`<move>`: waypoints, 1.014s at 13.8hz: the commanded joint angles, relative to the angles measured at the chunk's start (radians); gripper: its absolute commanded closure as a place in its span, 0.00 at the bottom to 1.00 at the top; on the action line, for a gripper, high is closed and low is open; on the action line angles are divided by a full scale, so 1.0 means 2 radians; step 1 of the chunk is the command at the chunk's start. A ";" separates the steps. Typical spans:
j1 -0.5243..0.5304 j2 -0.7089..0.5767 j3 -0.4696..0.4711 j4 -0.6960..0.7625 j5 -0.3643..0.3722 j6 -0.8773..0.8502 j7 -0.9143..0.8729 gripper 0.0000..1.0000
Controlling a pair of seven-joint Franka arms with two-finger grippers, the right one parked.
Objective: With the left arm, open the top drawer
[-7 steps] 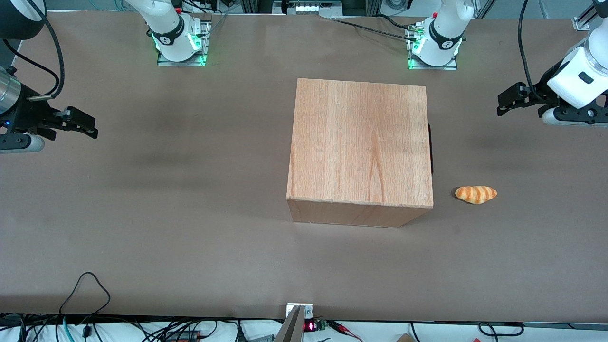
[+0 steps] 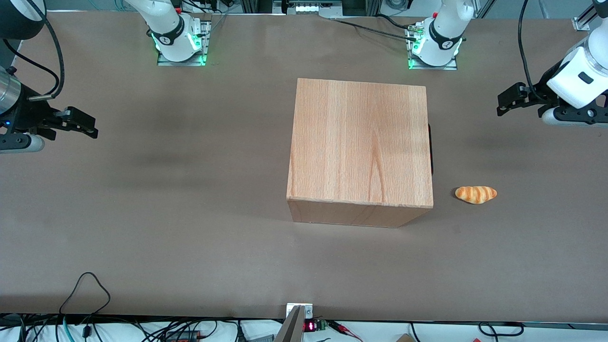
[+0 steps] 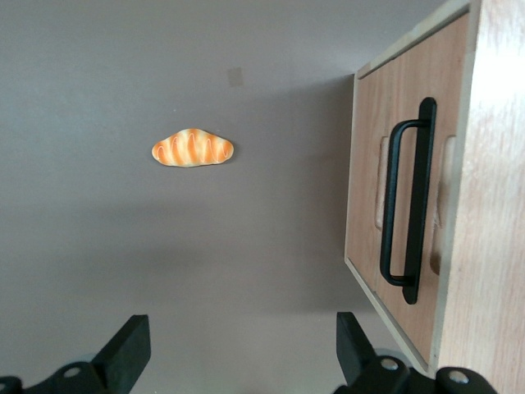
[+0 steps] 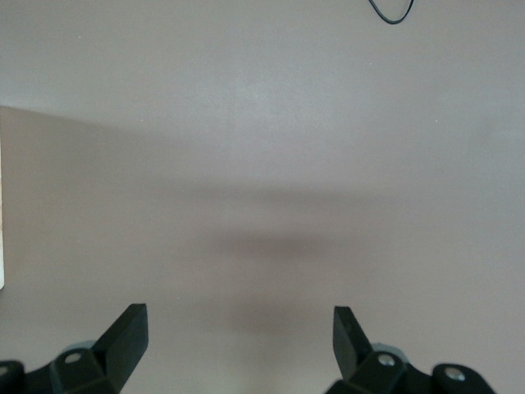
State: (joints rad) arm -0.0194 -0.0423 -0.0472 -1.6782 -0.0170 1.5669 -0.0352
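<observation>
Light-wood top drawer point(image 3: 402, 205) looks stiff, grab its long black handle point(image 3: 408, 201); black two-finger gripper point(image 3: 238, 349) hangs well apart from it, jaws wide

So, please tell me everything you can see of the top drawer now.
The top drawer shows only its light wooden front panel, set flush in the cabinet, so it looks shut. A long, narrow black handle stands off the panel over two shallow recesses. Nothing touches it: the left arm's gripper hangs open above the table, well apart toward the working arm's end.
</observation>
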 commanded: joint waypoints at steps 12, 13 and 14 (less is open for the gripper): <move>-0.010 0.092 -0.019 0.013 -0.017 -0.018 -0.027 0.00; -0.010 0.096 -0.019 0.021 -0.030 -0.018 -0.029 0.00; -0.010 0.105 -0.019 0.025 -0.038 -0.018 -0.029 0.00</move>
State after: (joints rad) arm -0.0348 0.1326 -0.0844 -1.6767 -0.0583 1.5491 -0.0770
